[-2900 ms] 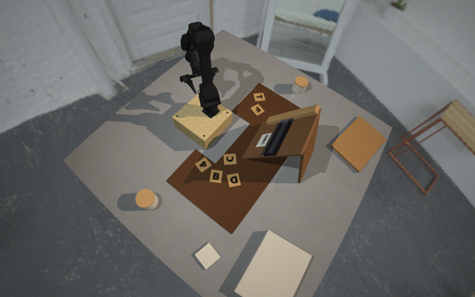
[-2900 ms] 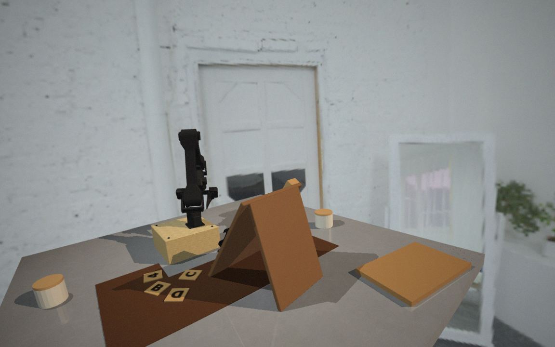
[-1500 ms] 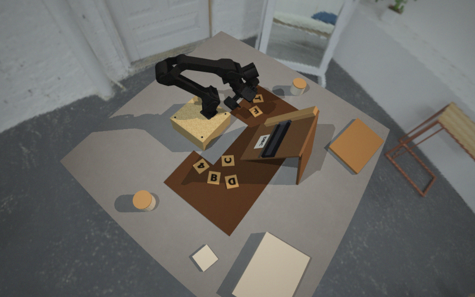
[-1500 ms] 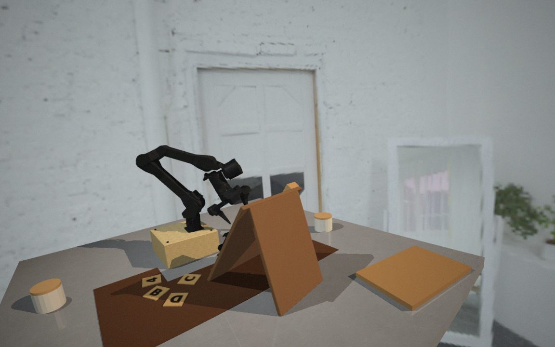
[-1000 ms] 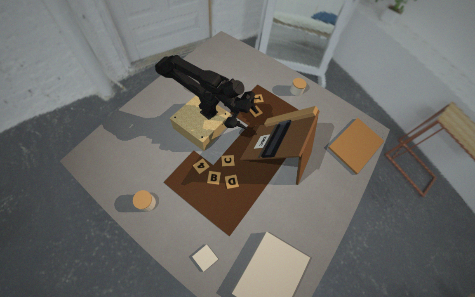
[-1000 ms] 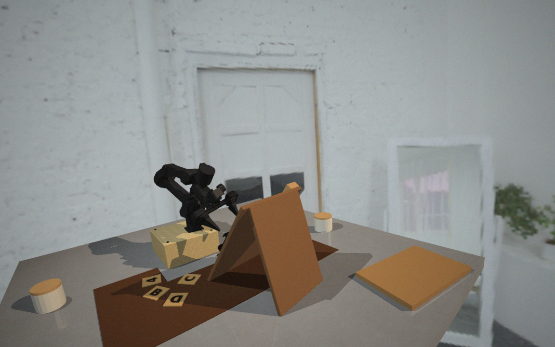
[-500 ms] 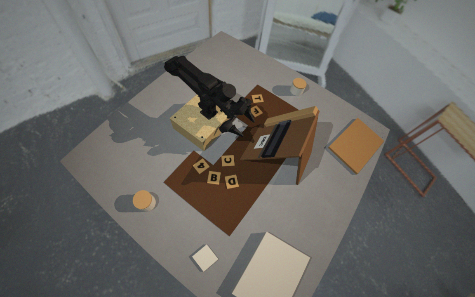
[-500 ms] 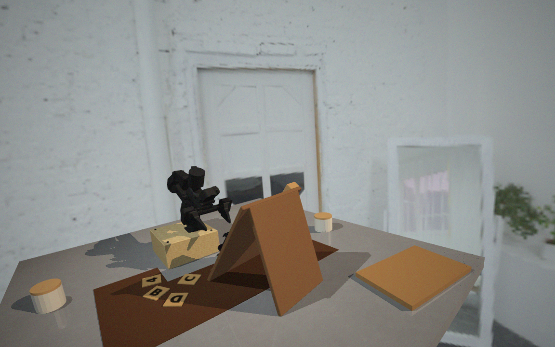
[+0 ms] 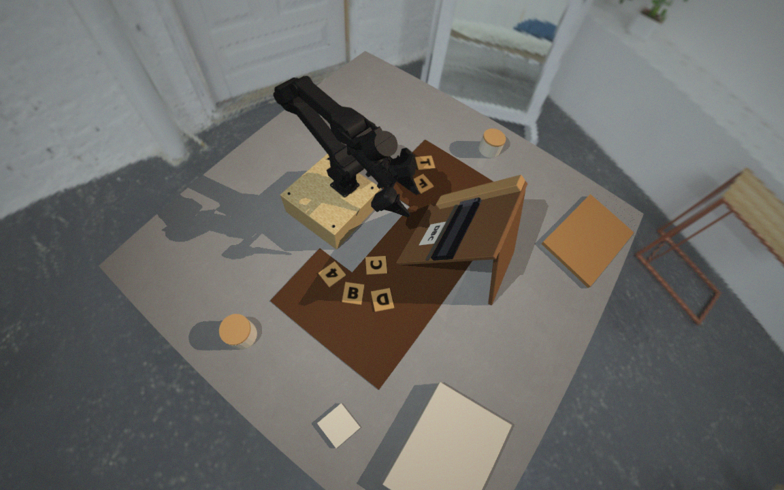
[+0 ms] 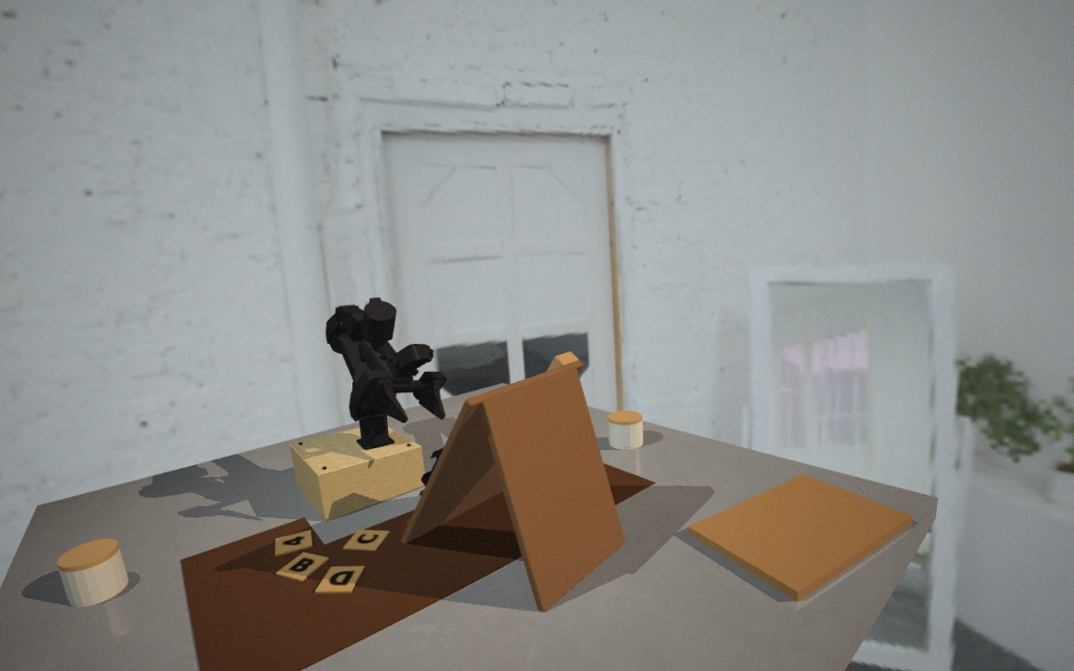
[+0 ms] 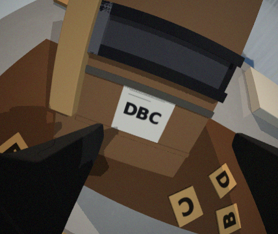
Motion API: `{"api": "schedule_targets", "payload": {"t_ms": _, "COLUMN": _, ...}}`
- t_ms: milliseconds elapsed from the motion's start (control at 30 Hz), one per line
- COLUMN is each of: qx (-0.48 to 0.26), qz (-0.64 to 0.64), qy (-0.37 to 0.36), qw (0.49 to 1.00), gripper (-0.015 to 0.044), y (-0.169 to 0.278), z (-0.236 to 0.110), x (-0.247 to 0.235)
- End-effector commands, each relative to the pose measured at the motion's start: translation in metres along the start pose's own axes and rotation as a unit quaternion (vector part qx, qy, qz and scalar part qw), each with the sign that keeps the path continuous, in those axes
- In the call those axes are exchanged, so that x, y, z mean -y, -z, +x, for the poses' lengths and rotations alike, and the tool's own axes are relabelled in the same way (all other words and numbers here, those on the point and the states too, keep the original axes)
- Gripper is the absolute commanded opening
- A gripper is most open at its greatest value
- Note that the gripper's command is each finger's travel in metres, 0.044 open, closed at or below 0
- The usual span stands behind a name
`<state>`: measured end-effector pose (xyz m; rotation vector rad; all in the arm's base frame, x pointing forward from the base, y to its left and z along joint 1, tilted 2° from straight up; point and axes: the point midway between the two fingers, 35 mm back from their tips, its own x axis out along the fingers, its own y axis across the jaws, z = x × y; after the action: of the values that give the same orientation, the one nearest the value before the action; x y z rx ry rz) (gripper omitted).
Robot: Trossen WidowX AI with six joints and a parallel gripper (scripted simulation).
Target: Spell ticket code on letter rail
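My gripper [image 9: 413, 203] [image 10: 423, 417] [image 11: 170, 135] is open and empty, in front of the sloping board [image 9: 492, 225] [image 11: 194, 19]. The dark letter rail [image 9: 455, 228] [image 11: 165, 52] shows no tiles. The ticket [image 9: 431, 233] [image 11: 139, 127] below it reads DBC. Tile D [image 9: 382, 299] [image 10: 340, 578] [image 11: 223, 180], tile B [image 9: 352, 292] [image 10: 302, 566] [image 11: 228, 218] and tile C [image 9: 376, 264] [image 10: 366, 540] [image 11: 186, 206] lie flat on the brown mat [image 9: 376, 359], beside tile 4 [image 9: 331, 273] [image 10: 293, 542]. Tiles T [image 9: 425, 162] and F [image 9: 422, 184] lie on the mat's other side.
A wooden bar [image 9: 483, 190] [image 11: 71, 62] stands out from the board beside one rail end. The arm's base block [image 9: 328, 209] is near the mat. Two lidded jars [image 9: 236, 330] [image 9: 493, 142], an orange slab [image 9: 589, 240], a large cream box [image 9: 450, 438] and a small cream block [image 9: 338, 425] stand around.
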<state>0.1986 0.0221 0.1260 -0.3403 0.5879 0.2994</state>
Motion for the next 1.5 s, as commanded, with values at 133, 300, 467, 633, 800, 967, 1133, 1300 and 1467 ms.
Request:
{"api": "schedule_targets", "payload": {"t_ms": 133, "qx": -0.001, "qz": -0.28, "qy": -0.107, "qw": 0.954, "gripper": 0.044, "y": -0.055, "z": -0.027, "x": 0.009}}
{"api": "schedule_targets", "payload": {"t_ms": 300, "qx": 0.051, "qz": -0.441, "qy": -0.166, "qw": 0.88, "gripper": 0.044, "y": -0.095, "z": -0.04, "x": 0.022}}
{"api": "schedule_targets", "payload": {"t_ms": 467, "qx": 0.104, "qz": -0.535, "qy": -0.187, "qw": 0.818, "gripper": 0.044, "y": -0.122, "z": -0.046, "x": 0.035}}
{"api": "schedule_targets", "payload": {"t_ms": 633, "qx": 0.106, "qz": -0.537, "qy": -0.188, "qw": 0.815, "gripper": 0.044, "y": -0.123, "z": -0.047, "x": 0.036}}
{"api": "schedule_targets", "payload": {"t_ms": 800, "qx": 0.106, "qz": -0.537, "qy": -0.188, "qw": 0.815, "gripper": 0.044, "y": -0.123, "z": -0.047, "x": 0.036}}
{"api": "schedule_targets", "payload": {"t_ms": 967, "qx": 0.106, "qz": -0.537, "qy": -0.188, "qw": 0.815, "gripper": 0.044, "y": -0.123, "z": -0.047, "x": 0.036}}
{"api": "schedule_targets", "payload": {"t_ms": 1133, "qx": 0.106, "qz": -0.537, "qy": -0.188, "qw": 0.815, "gripper": 0.044, "y": -0.123, "z": -0.047, "x": 0.036}}
{"api": "schedule_targets", "payload": {"t_ms": 1300, "qx": 0.105, "qz": -0.538, "qy": -0.188, "qw": 0.815, "gripper": 0.044, "y": -0.121, "z": -0.048, "x": 0.04}}
{"api": "schedule_targets", "payload": {"t_ms": 1467, "qx": 0.105, "qz": -0.538, "qy": -0.188, "qw": 0.815, "gripper": 0.044, "y": -0.113, "z": -0.058, "x": 0.064}}
